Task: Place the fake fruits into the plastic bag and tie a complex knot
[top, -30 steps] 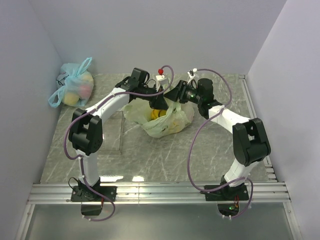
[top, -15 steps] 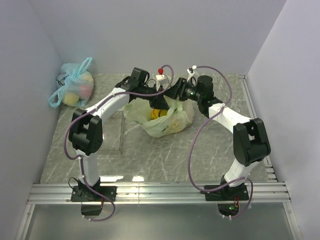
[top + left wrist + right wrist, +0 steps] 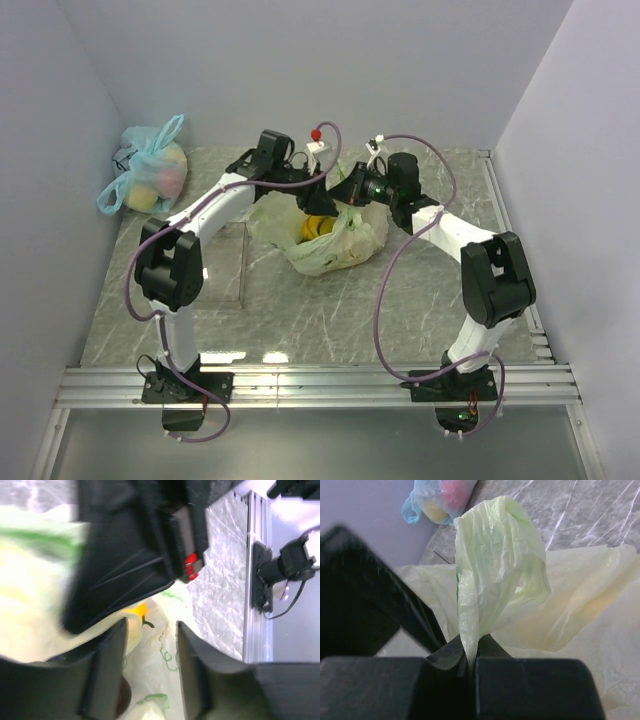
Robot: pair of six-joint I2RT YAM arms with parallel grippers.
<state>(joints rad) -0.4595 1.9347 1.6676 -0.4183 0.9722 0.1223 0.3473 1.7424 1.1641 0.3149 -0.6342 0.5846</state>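
The pale green plastic bag (image 3: pixel 330 240) lies at the back middle of the table, with a yellow fake fruit (image 3: pixel 318 226) showing in its mouth. My right gripper (image 3: pixel 469 652) is shut on one handle loop (image 3: pixel 495 565), which stands up out of the jaws. My left gripper (image 3: pixel 151 645) hangs over the bag mouth right beside it, its fingers (image 3: pixel 112 665) apart with bag film (image 3: pixel 160 675) under the gap. A yellow fruit (image 3: pixel 136 613) and a dark red-brown piece (image 3: pixel 123 696) show inside. In the top view both grippers (image 3: pixel 318 190) (image 3: pixel 345 192) meet above the bag.
A light blue knotted bag (image 3: pixel 150 175) with pale fruits sits in the back left corner, also in the right wrist view (image 3: pixel 437 497). A clear rectangular tray (image 3: pixel 225 265) lies left of the green bag. Walls close the back and sides; a metal rail (image 3: pixel 495 200) runs along the front.
My right gripper has shut on the bag's handle loop. My left gripper's fingers have spread apart. Both wrists shifted slightly left and towards the back wall.
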